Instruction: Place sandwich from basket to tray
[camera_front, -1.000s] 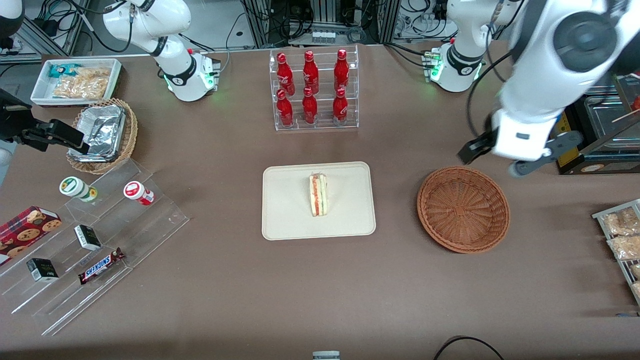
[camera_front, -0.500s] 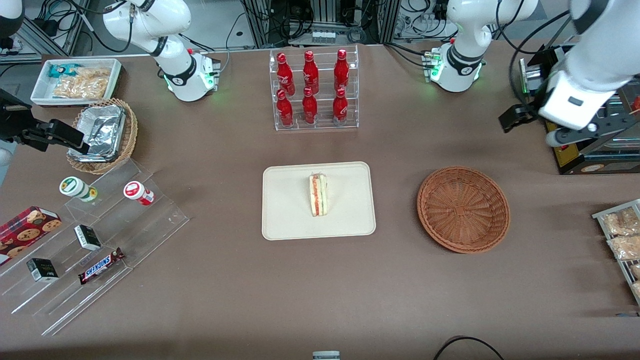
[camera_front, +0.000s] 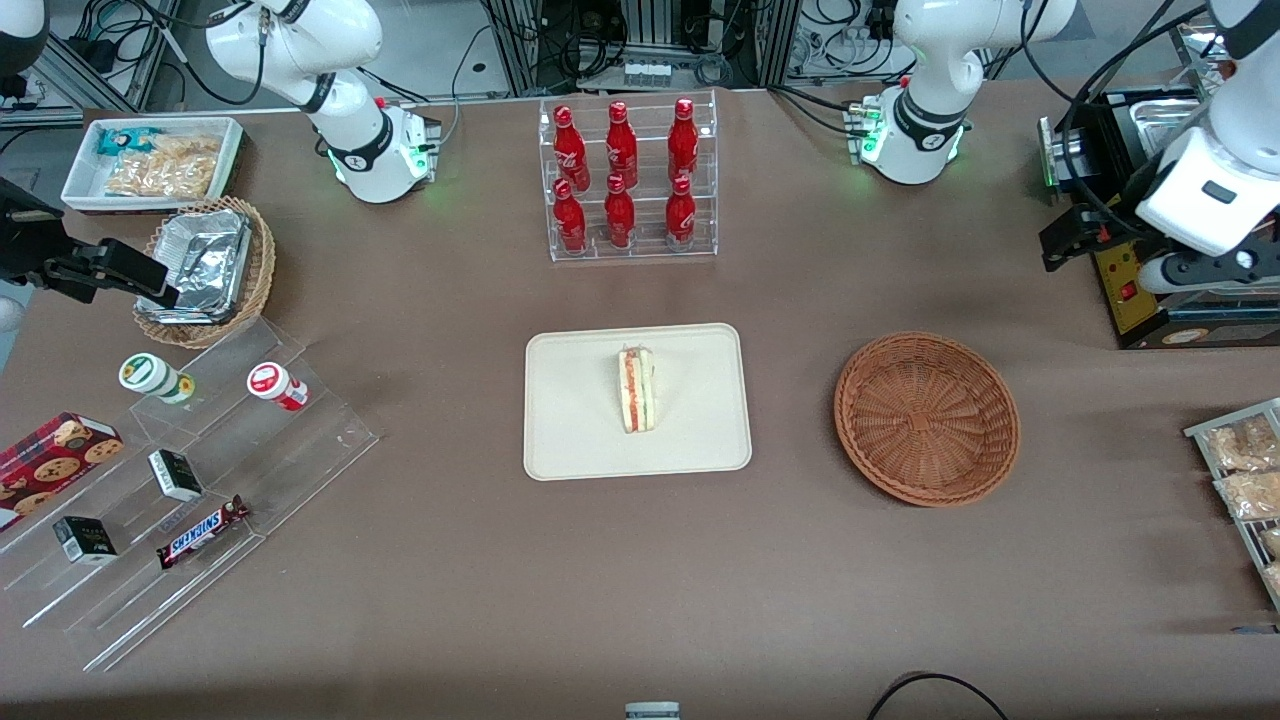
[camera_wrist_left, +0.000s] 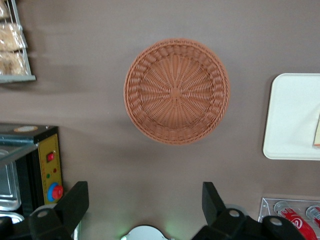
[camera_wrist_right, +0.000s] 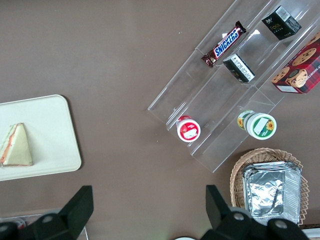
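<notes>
Pale white bread wedge with a red-orange filling stripe, the sandwich (camera_front: 636, 389), lies on the flat cream-beige rectangular tray (camera_front: 570, 440) at frame centre. Right of it, the round reddish-brown wicker basket (camera_front: 927, 417) sits empty. My hand (camera_wrist_left: 144, 206) hangs wide and empty at the frame's right edge. I judge placing done; next I need only park.

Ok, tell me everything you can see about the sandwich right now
The sandwich is a small triangular wedge of pale white bread with a red-orange and yellowish filling stripe along one edge. It lies on the cream tray, near the middle, touching nothing else. The brown wicker basket beside the tray holds nothing. The gripper is open, well away from it, raised toward the working arm's end of the table.
</notes>
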